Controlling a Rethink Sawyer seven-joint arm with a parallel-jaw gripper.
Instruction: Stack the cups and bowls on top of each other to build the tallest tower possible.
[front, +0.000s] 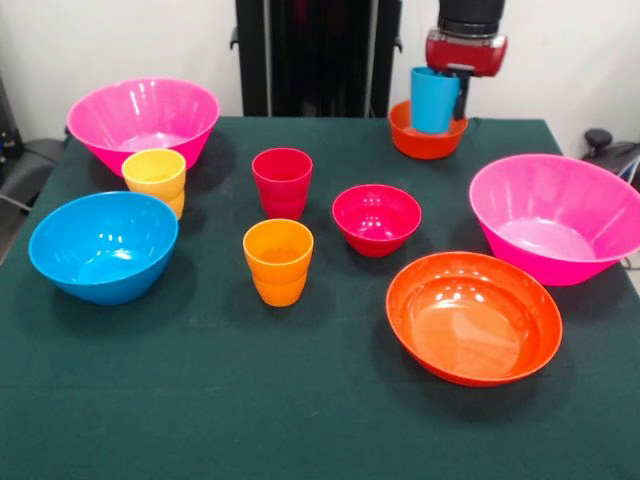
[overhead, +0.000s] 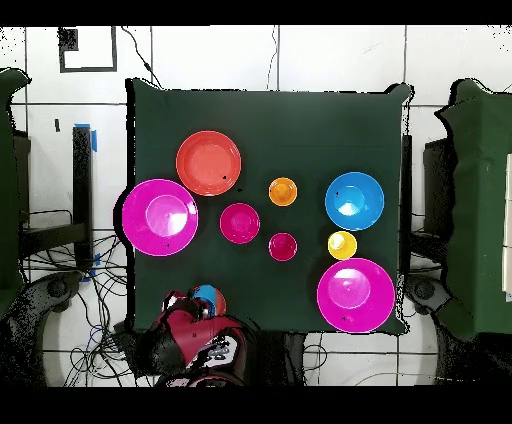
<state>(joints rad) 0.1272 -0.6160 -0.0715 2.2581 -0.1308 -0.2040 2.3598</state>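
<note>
Going left to right in the front view, risks first: the yellow cup (front: 155, 178) is standing just beside the far pink bowl (front: 143, 118) at about ten o'clock on the table (front: 200, 400), so a reach for either could knock the other. The blue bowl (front: 104, 246) at nine o'clock, the orange cup (front: 278, 261) and red cup (front: 282, 182) near the centre, and the magenta bowl (front: 377, 218) are all sitting apart and upright. The big orange bowl (front: 474, 316) at five o'clock and the second pink bowl (front: 556, 216) at three o'clock are lying very close, and may be touching. At one o'clock the gripper (front: 452, 95) is holding the blue cup (front: 435, 99) by its rim, one finger seemingly inside and one outside, over or in the small orange bowl (front: 427, 132); whether the cup is resting on the bowl's bottom cannot be told. A release while it is tilted or off centre would likely tip it out, and the bowl is sitting near the table's far edge, so a nudge might push it off. A cup upright in a bowl does stand well above the bowl's rim. Every other bowl and cup is empty.
</note>
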